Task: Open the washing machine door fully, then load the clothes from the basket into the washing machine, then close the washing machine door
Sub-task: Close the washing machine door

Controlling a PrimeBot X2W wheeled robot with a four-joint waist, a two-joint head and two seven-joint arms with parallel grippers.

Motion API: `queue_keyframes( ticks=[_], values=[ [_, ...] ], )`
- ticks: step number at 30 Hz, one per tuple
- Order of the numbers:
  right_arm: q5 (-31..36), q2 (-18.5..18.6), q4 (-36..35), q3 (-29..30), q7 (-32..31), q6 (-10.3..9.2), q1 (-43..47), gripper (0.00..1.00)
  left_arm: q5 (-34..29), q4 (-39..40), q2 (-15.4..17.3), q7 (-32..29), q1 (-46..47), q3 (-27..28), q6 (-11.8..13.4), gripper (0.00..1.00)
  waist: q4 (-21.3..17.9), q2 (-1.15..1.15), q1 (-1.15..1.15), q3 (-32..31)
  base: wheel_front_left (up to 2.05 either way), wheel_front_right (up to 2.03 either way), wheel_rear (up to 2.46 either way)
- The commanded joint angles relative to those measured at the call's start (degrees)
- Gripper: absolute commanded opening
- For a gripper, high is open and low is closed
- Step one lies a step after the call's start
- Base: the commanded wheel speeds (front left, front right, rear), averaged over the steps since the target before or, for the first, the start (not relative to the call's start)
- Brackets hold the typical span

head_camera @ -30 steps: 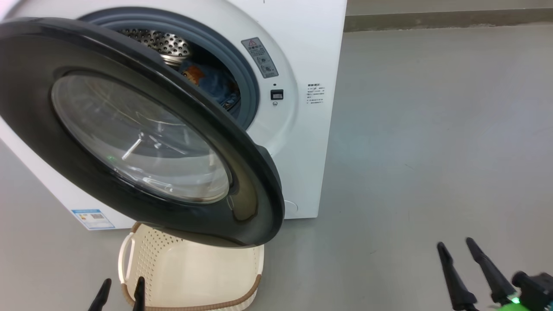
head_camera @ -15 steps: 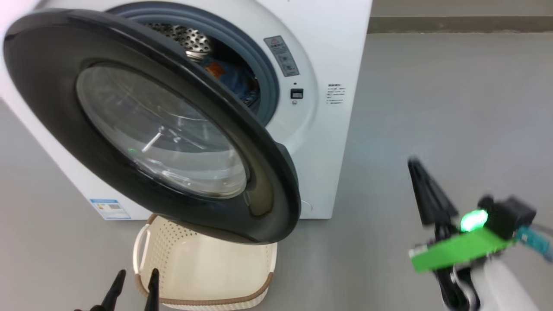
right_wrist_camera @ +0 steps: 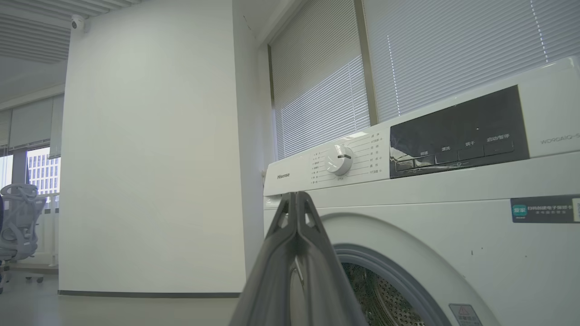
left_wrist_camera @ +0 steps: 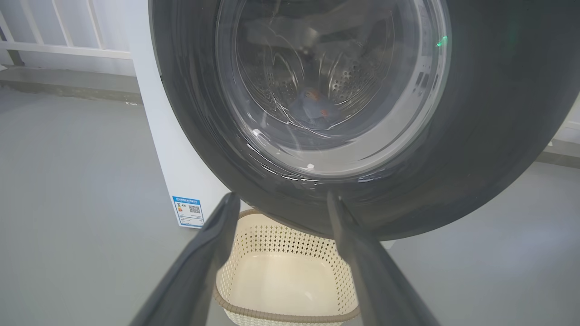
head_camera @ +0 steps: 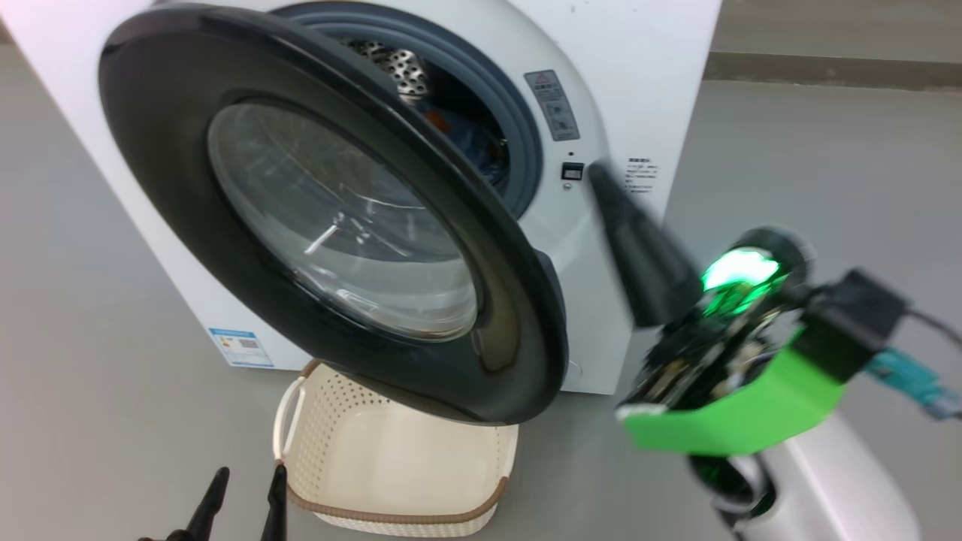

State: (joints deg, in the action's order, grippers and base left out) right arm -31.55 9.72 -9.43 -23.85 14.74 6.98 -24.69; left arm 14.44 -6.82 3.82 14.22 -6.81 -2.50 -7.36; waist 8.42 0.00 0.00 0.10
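Mostly done: washing machine door [head_camera: 338, 225] stood wide open, clothes [head_camera: 470, 143] seen lying inside drum of washing machine [head_camera: 661, 83], basket [head_camera: 323, 421] left bare on floor beneath door's lower edge. Only door closing judged outstanding. Left claw [head_camera: 249, 473] held apart, low beside basket. Right claw [head_camera: 601, 176] pressed together, empty, raised near machine front, right of door. Against earlier frame: right claw found lifted from low right, spread fingers now shut; whole view shifted by camera, machine itself not moved.
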Motion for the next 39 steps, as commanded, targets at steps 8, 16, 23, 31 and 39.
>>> queue_keyframes(
  ticks=[8, 16, 23, 31, 39],
  values=[
    [-5.4, 0.4, 6.5, -14.4, 0.3, 0.51, 4.9, 0.0, 1.2, 0.7, -0.5, 0.8, 0.7, 0.6, -0.1, 1.0, 3.5, 0.0, 0.0, -0.2, 0.0, 0.0, 0.0],
    [-6.2, 1.7, 14.2, -19.0, 0.3, 0.51, 8.7, 0.0, 1.7, 0.4, -0.8, 0.8, 1.0, -0.1, -0.1, 1.0, 5.4, 0.0, 0.0, 1.3, 0.0, 0.0, 0.0],
    [-6.1, 2.9, 21.1, -16.4, 0.3, 0.51, 9.3, 0.0, 1.9, 0.4, -0.9, 0.8, 1.9, -0.3, -0.1, 1.0, 6.2, 0.0, 0.0, 3.5, 0.0, 0.0, 0.0],
    [-5.8, 3.2, 24.7, -11.3, 0.3, 0.51, 6.8, 0.0, 2.9, 0.2, -0.9, 0.8, 3.5, -1.0, -0.1, 1.0, 6.6, 0.0, 0.0, 5.3, 0.0, 0.0, 0.0],
    [-5.2, 2.8, 26.4, -5.9, 0.3, 0.51, 4.4, 0.0, 3.3, 0.3, -0.9, 0.8, 4.5, -1.5, -0.1, 1.0, 7.0, 0.0, 0.0, 6.4, 0.0, 0.0, 0.0]
  ],
)
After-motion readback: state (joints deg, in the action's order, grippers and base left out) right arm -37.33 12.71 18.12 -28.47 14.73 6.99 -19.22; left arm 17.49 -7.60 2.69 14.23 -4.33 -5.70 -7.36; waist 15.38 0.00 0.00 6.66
